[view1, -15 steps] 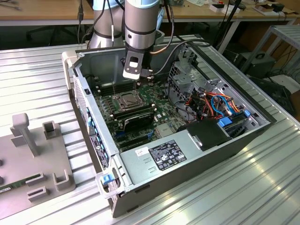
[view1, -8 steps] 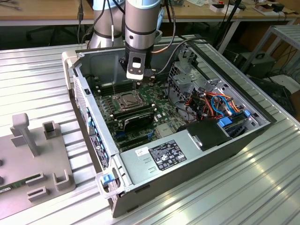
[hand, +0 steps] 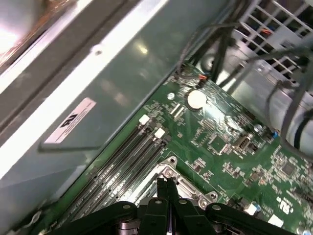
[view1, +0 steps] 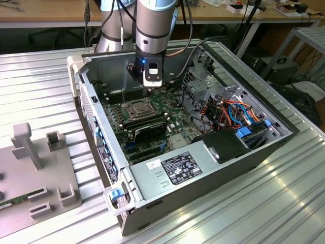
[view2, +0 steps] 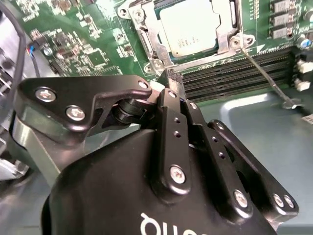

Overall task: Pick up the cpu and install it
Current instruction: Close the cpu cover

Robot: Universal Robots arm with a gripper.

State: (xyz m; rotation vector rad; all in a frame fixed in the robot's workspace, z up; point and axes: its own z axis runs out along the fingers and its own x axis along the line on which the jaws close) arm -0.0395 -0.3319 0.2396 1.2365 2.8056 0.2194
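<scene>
Clenched tool (view2: 172, 78), both fingers (view2: 168, 122) pressed together, nothing gripped between. Closed tips also in the first wrist view (hand: 166, 185). In the exterior view, tool (view1: 150, 90) down inside the open computer case (view1: 96, 127), under the grey arm (view1: 155, 25). Tips right at the edge of the socket frame (view2: 146, 41), on the side toward the memory slots (view2: 234, 73); touching or just above, cannot tell. Flat cpu (view2: 188, 27) apart from the tool, lying in the socket, silver-grey top up, metal frame around it. Thin lever rod (view2: 264, 73) slanting from a frame corner across the memory slots. Green motherboard (hand: 234, 142) under all of it, round coin battery (hand: 196, 99) near its edge by the case wall. Further out in the exterior view: power supply (view1: 177, 168) at the case's near end, orange and blue cables (view1: 233, 109) along the side at the exterior view's right. Case lying open side up around the middle of the ribbed metal bench (view1: 284, 203). Grey fixture (view1: 35, 168) by the bench's near corner at the exterior view's left, beside the case, not touching.
</scene>
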